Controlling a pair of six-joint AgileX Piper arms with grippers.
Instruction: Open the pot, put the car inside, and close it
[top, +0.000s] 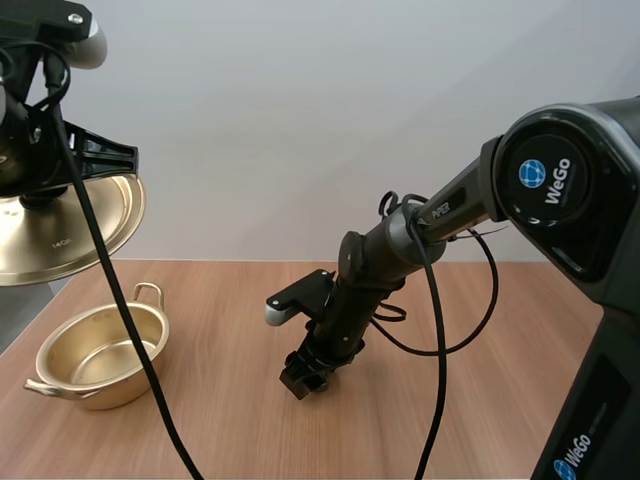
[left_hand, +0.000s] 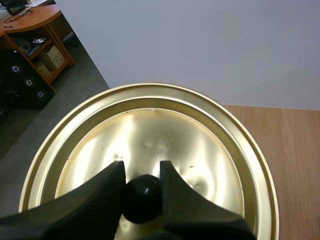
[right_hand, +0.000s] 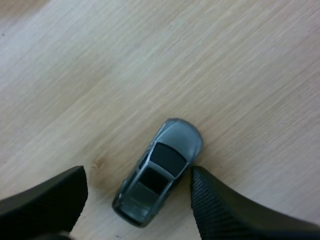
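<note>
One lid (left_hand: 150, 125) in left hand (left_hand: 141, 171), aloft.

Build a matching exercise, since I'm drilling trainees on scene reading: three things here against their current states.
1. round gold metal lid
2. gold two-handled metal pot
3. small grey toy car

A. on the wooden table, within the open right gripper
B. held aloft by the left gripper, shut on its black knob
C. standing open, lid off

Pairs: 1-B, 2-C, 3-A
</note>
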